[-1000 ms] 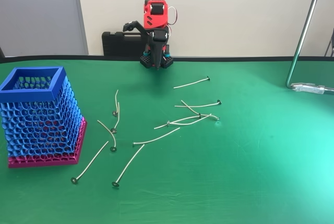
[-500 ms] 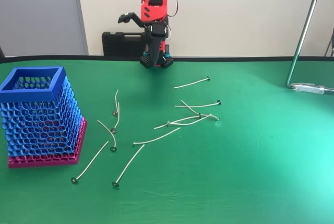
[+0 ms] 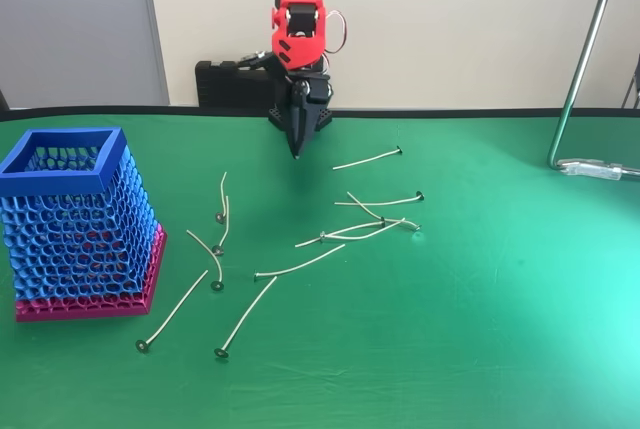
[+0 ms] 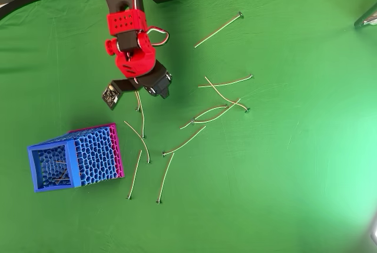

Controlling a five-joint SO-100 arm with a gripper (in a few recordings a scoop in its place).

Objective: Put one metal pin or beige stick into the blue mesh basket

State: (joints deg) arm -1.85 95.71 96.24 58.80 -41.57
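My fingers point(image 3: 296, 149) hang pressed together and empty at upper centre of the fixed view, the blue mesh basket point(image 3: 72, 174) at left, the pins point(image 3: 300, 267) scattered mid-surface — thin, light, probably slippery and flexible — best pinched mid-shaft.

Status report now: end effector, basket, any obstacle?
End effector raised, pointing down, jaws shut, empty. Blue mesh basket upright, a few pins inside. Loose pins scattered on green table.

Blue honeycomb-mesh basket point(image 3: 75, 219), magenta base; green table point(image 3: 480, 329).
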